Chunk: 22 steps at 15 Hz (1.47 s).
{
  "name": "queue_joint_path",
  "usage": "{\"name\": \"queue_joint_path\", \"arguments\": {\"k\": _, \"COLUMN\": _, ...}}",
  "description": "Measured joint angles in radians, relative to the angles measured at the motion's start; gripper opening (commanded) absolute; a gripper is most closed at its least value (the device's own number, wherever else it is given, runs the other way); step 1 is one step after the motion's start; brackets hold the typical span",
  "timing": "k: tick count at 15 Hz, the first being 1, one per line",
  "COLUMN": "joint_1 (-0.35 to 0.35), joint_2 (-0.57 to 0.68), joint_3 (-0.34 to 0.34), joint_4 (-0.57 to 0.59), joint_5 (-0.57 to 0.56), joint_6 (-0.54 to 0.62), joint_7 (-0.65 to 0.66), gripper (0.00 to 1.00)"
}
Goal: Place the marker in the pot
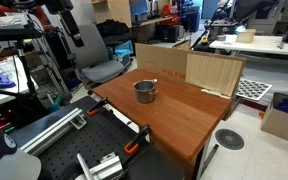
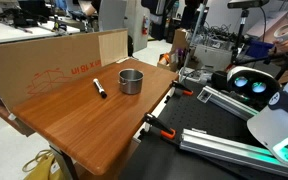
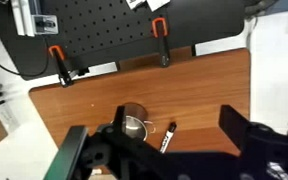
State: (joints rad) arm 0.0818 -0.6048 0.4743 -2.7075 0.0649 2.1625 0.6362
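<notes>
Two task items: pot [image 3: 134, 122] and marker [image 3: 168, 137], both on the wooden table [image 3: 204, 85]; marker outside the pot.
Gripper [image 3: 152, 128]: seen in wrist view and at the top of exterior view 1; jaws spread wide, clamped on nothing.
Pot: upright, well below the jaws, framed between them.
Marker: white with a black cap, lying flat just beside the pot, not touching; also below and between the jaws.
Beyond the jaws: two orange clamps [image 3: 56, 55] on the black breadboard.
Cardboard [image 2: 44, 65]: in both exterior views, stands along the table edge near the pot.

A robotics lab is indicated: an office chair [image 1: 99, 52], desks [image 1: 252, 45], a perforated breadboard [image 3: 114, 30] and clamps [image 3: 159, 28] on it are seen.
</notes>
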Motion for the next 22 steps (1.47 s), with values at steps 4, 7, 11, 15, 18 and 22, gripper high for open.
{"name": "queue_joint_path", "arguments": {"k": 4, "joint_1": 0.002, "joint_2": 0.000, "joint_3": -0.005, "joint_4": 0.001, "joint_5": -0.003, "joint_6": 0.001, "joint_7": 0.000, "gripper": 1.00}}
{"name": "queue_joint_path", "arguments": {"k": 7, "joint_1": 0.006, "joint_2": 0.000, "joint_3": -0.019, "joint_4": 0.007, "joint_5": -0.003, "joint_6": 0.008, "joint_7": -0.002, "gripper": 1.00}}
{"name": "queue_joint_path", "arguments": {"k": 11, "joint_1": 0.007, "joint_2": 0.000, "joint_3": -0.037, "joint_4": 0.020, "joint_5": -0.001, "joint_6": 0.017, "joint_7": -0.002, "gripper": 1.00}}
{"name": "queue_joint_path", "arguments": {"k": 15, "joint_1": 0.008, "joint_2": 0.000, "joint_3": -0.064, "joint_4": 0.041, "joint_5": 0.004, "joint_6": 0.018, "joint_7": -0.002, "gripper": 1.00}}
{"name": "queue_joint_path", "arguments": {"k": 18, "joint_1": 0.008, "joint_2": 0.006, "joint_3": -0.093, "joint_4": 0.060, "joint_5": 0.021, "joint_6": 0.025, "joint_7": -0.004, "gripper": 1.00}}
{"name": "queue_joint_path", "arguments": {"k": 22, "joint_1": 0.008, "joint_2": 0.042, "joint_3": -0.129, "joint_4": 0.099, "joint_5": 0.061, "joint_6": 0.049, "joint_7": -0.006, "gripper": 1.00}}
